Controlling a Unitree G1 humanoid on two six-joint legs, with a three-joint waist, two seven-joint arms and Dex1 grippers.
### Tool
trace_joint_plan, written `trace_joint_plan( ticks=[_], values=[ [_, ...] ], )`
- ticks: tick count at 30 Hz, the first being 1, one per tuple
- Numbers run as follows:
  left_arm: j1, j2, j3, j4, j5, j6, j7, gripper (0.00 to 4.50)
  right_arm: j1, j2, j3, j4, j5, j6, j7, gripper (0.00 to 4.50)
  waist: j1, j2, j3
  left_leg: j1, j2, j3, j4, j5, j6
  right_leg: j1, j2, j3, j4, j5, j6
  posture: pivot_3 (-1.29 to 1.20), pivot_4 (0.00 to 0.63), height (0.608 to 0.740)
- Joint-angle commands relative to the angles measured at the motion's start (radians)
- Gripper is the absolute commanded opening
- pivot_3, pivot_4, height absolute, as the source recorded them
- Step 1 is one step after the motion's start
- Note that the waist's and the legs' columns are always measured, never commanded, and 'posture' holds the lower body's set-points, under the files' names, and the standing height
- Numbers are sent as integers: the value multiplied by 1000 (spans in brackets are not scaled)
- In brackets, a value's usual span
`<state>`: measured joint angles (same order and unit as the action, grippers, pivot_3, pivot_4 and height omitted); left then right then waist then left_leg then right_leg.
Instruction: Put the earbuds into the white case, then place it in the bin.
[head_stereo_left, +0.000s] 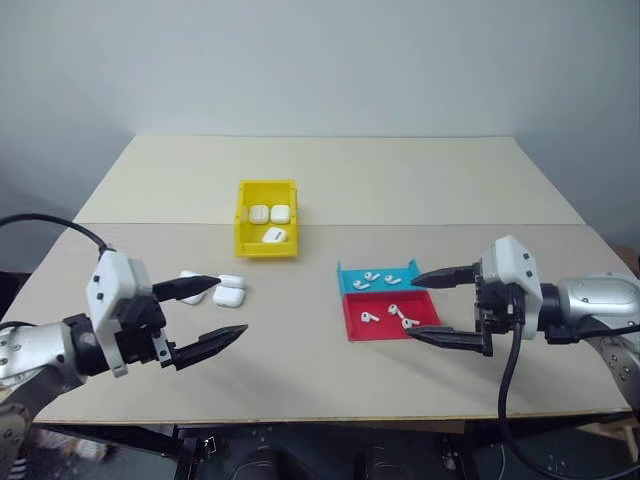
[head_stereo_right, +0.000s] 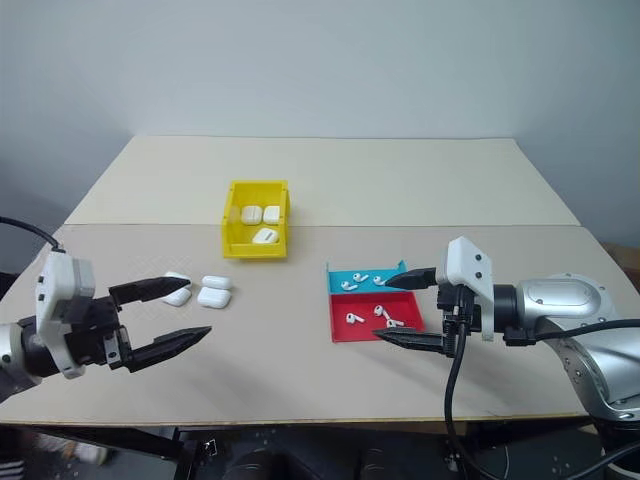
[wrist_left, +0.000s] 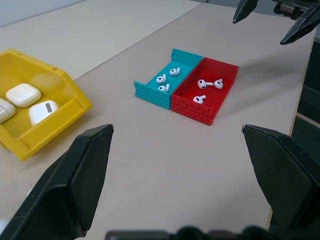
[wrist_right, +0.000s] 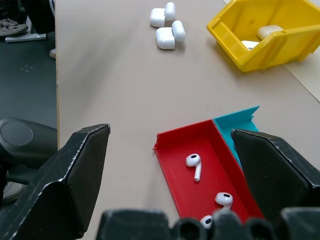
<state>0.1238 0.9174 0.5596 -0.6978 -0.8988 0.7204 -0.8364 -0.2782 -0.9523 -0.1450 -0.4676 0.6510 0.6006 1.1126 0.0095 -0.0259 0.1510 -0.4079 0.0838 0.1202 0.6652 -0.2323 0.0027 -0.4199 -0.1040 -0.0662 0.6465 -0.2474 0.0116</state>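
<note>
Left gripper: jaws wide apart, empty.
White cases: loose on worktop.
Bin: three cases inside.
Blue tray, red tray: earbuds inside.
Right gripper: jaws spread, empty.

Each silver arm carries a white wrist housing, a looping black cable and a black two-fingered pincer.

I see six small white earbuds, three in the blue tray and three in the red tray. Two open white cases lie flat on the table, a small gap apart. The yellow bin stands upright behind them, holding three more cases.
</note>
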Motion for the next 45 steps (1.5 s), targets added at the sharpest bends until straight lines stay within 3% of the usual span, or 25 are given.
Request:
trace_joint_plan(
  ticks=[1,3,5,11,14,17,19,26,28,32,39,45],
  values=[
    [3,19,-15,-13,55,-40,-6,4500,-29,-14,-22,-17,20,-9,10,4485,1,0,0,0,0,0,0,0,0,0,0,0,0,0,0,0,150,740],
    [-13,22,-18,-19,55,-12,39,4500,-29,-14,-26,-17,18,-10,10,4485,2,0,0,0,0,0,0,0,0,0,0,0,0,0,0,0,150,740],
    [-45,89,-35,-13,44,92,96,4500,-26,-13,-34,-21,24,-5,5,4485,3,0,0,0,0,0,0,0,0,0,0,0,0,0,0,0,150,740],
    [-90,168,-148,-84,247,176,322,4500,-56,4,-18,-6,31,26,-39,4485,2,0,0,0,0,-2,0,0,0,0,0,1,0,0,0,0,150,740],
    [-222,223,-195,-32,155,394,346,4500,-87,4,9,7,15,24,-41,4485,2,0,0,0,0,-1,0,0,0,-1,1,0,1,0,0,0,150,740],
    [-498,234,-269,99,18,786,363,4500,-101,5,14,9,23,27,-39,4485,5,0,0,0,0,-1,0,0,0,0,1,-1,1,0,0,0,150,740],
    [-645,280,-361,230,-86,882,385,4500,-103,10,17,1,29,29,-46,4485,4,-1,0,0,-1,-2,0,0,0,1,1,-1,0,0,1,0,150,740],
    [-1016,339,-717,528,-249,894,549,4500,-78,80,24,-42,37,42,-134,4485,2,-4,2,-1,-1,-4,0,0,0,-1,0,0,1,0,1,0,150,740],
    [-1128,301,-819,647,-231,894,610,4500,-66,95,25,-60,39,42,-154,4485,3,-4,2,-1,-1,-3,0,0,-1,-1,0,0,2,0,1,0,150,740],
    [-1267,282,-1017,725,-141,894,567,4500,-57,114,30,-71,39,39,-174,4485,4,-5,2,-2,-2,-1,1,1,-1,-1,0,-1,2,0,1,0,150,740],
    [-1372,271,-1136,848,-48,894,473,4500,-48,118,27,-74,37,39,-187,4485,2,-5,3,-6,-2,-1,1,2,-3,-4,0,-1,2,0,1,0,150,740],
    [-1338,265,-1167,906,61,894,408,4500,-28,129,29,-93,45,45,-210,4485,3,-5,3,-5,-2,-1,2,2,-2,-3,0,-1,2,0,1,0,150,740]
  ],
)
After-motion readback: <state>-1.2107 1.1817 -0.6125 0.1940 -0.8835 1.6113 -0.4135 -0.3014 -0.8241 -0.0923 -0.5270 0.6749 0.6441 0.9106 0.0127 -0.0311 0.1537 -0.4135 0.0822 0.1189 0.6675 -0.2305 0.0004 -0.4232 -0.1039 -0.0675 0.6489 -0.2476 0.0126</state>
